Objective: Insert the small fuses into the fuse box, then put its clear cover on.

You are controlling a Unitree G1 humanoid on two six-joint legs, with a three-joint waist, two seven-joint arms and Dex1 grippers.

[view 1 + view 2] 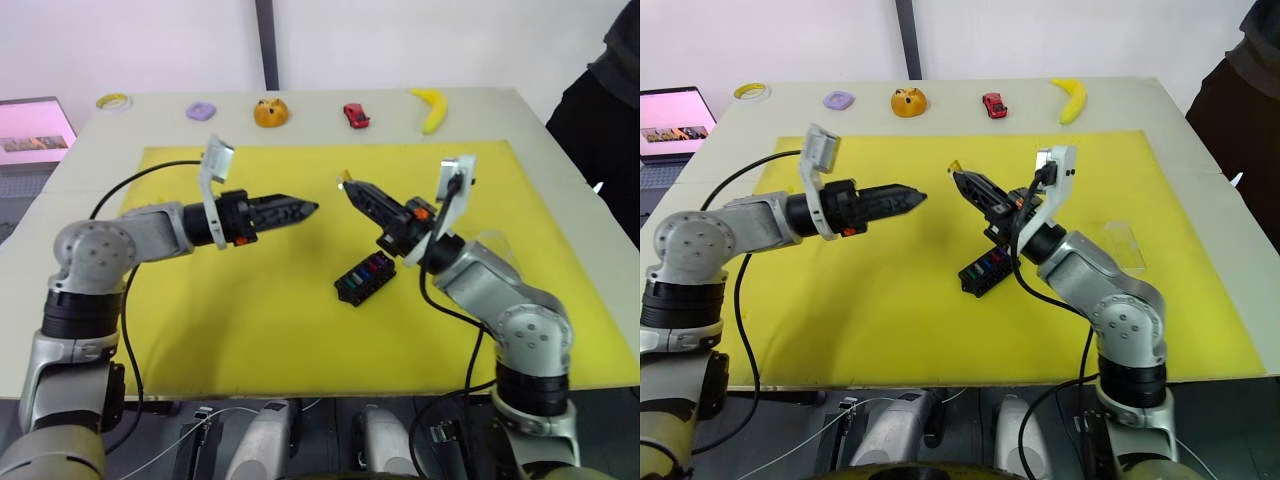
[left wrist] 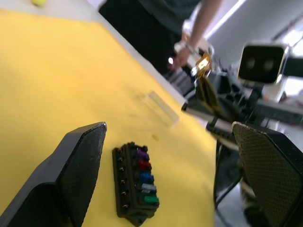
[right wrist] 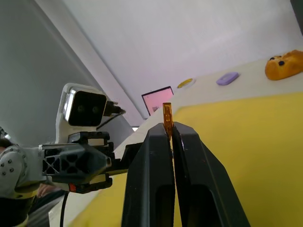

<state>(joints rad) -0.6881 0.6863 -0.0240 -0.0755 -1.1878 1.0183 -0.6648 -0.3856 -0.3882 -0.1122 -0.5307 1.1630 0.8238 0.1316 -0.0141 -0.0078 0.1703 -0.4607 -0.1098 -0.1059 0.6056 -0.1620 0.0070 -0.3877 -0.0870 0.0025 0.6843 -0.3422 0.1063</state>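
Note:
The black fuse box [image 1: 363,277] lies on the yellow mat [image 1: 250,330] near its middle. In the left wrist view the fuse box [image 2: 135,187] holds a row of several small fuses [image 2: 146,177]: purple, red, blue, grey and green. My right gripper [image 1: 347,185] hovers above and behind the box, tilted upward, shut on an amber fuse [image 3: 166,118] that sticks out past its fingertips. My left gripper [image 1: 308,209] hangs over the mat to the left of the box, open with nothing between its fingers [image 2: 80,161]. The clear cover [image 1: 1123,243] lies flat on the mat to the right of the box.
Along the table's far edge lie a tape ring [image 1: 114,101], a purple piece [image 1: 201,110], an orange toy [image 1: 270,112], a red toy car [image 1: 355,115] and a banana [image 1: 432,107]. A laptop [image 1: 35,130] sits at far left. A person [image 1: 600,110] stands at the right.

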